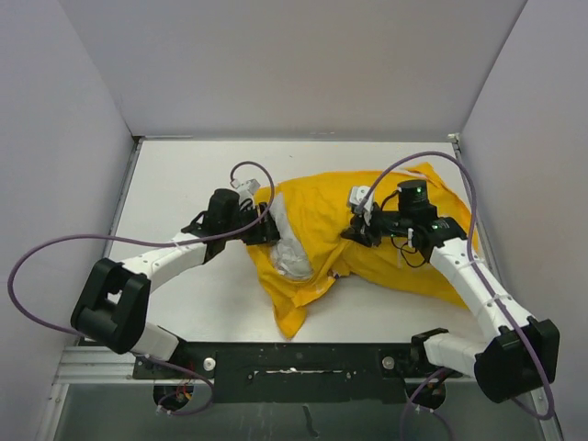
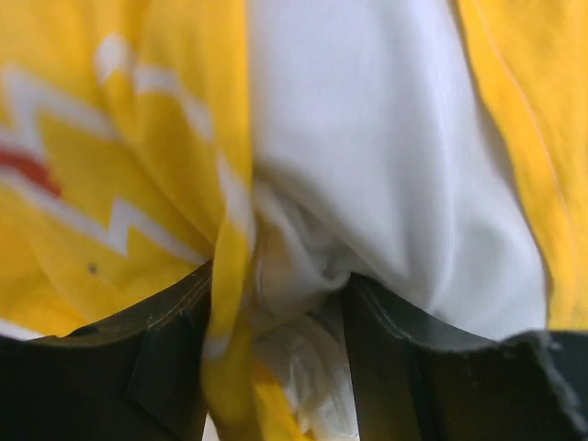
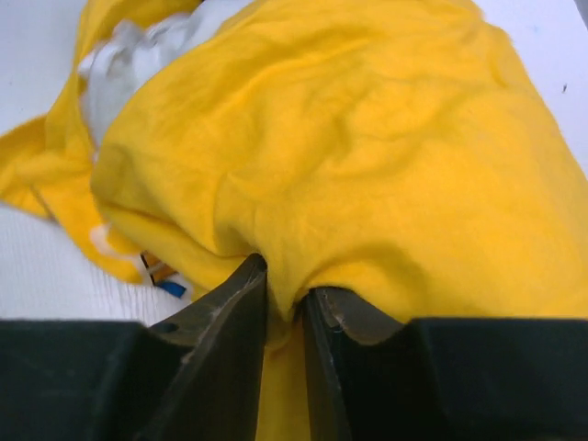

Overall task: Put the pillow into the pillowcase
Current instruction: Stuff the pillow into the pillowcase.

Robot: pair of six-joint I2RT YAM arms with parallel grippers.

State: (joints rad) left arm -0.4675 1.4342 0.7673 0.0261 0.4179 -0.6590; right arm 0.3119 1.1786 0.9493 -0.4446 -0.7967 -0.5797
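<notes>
table (image 1: 184, 179): white top, both arms reaching in from the near edge.
pillowcase (image 1: 322, 197): yellow, crumpled, lying mid-table to right of centre; bulging on its left half; a loose corner trails toward the near edge.
pillowcase, left wrist view (image 2: 110, 202): fills the left of the view, white zigzag print and a red patch showing; another yellow strip on the far right.
pillowcase, right wrist view (image 3: 349, 147): a plump yellow mound above the fingers; a scrap of blue print low on the left.
pillow (image 1: 292, 248): white, showing at the left end of the pillowcase, yellow cloth on both sides of it; the rest covered.
pillow, left wrist view (image 2: 367, 138): broad white band between the two yellow areas, gathered into folds near the fingers.
pillow, right wrist view (image 3: 129, 50): white patch, top left, poking out of the yellow.
left gripper (image 1: 264, 228): at the left end of the pillowcase, by the exposed pillow.
left gripper, own view (image 2: 276, 294): jaws partly apart, a bunch of white pillow cloth with a yellow pillowcase edge pinched between them, touching both fingers (image 2: 175, 340).
right gripper (image 1: 356, 231): on top of the pillowcase, right of centre.
right gripper, own view (image 3: 285, 294): jaws nearly together, clamped on a thin fold of pillowcase.
</notes>
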